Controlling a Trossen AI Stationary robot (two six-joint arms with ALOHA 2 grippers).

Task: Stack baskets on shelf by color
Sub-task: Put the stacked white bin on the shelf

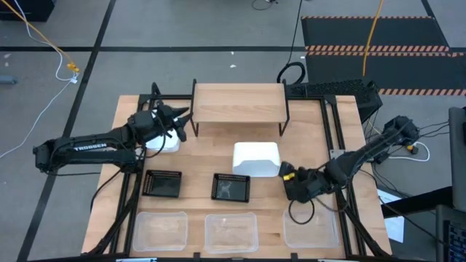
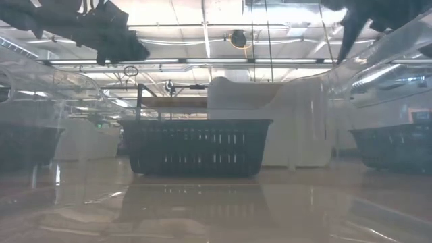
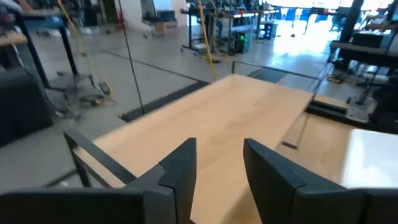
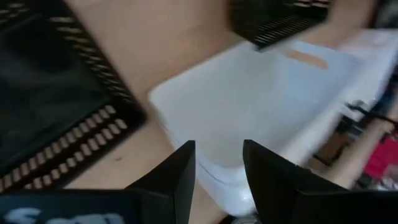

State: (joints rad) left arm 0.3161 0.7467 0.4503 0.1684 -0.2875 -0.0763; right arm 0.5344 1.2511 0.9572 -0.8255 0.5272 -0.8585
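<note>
The table [image 1: 306, 131] carries the shelf [image 1: 239, 103] at its far edge, bare on top. A white basket [image 1: 255, 159] sits mid-table; three black baskets [image 1: 162, 184] lie nearer, three clear baskets [image 1: 231, 231] along the near edge. The left end effector [image 1: 180, 116], fingers slightly parted and empty, hovers beside the shelf's left end. The right end effector [image 1: 286, 175], slightly parted, empty, is just beside the white basket.

Bright ceiling lights glare in the low view, where near clear baskets [image 2: 40, 101] blur; right wrist view smeared.

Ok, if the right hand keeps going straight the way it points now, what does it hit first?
Most likely the white basket: the right hand points at its near rim, fingers apart and empty. A black mesh basket lies just off to one side, though depth is unclear.
</note>
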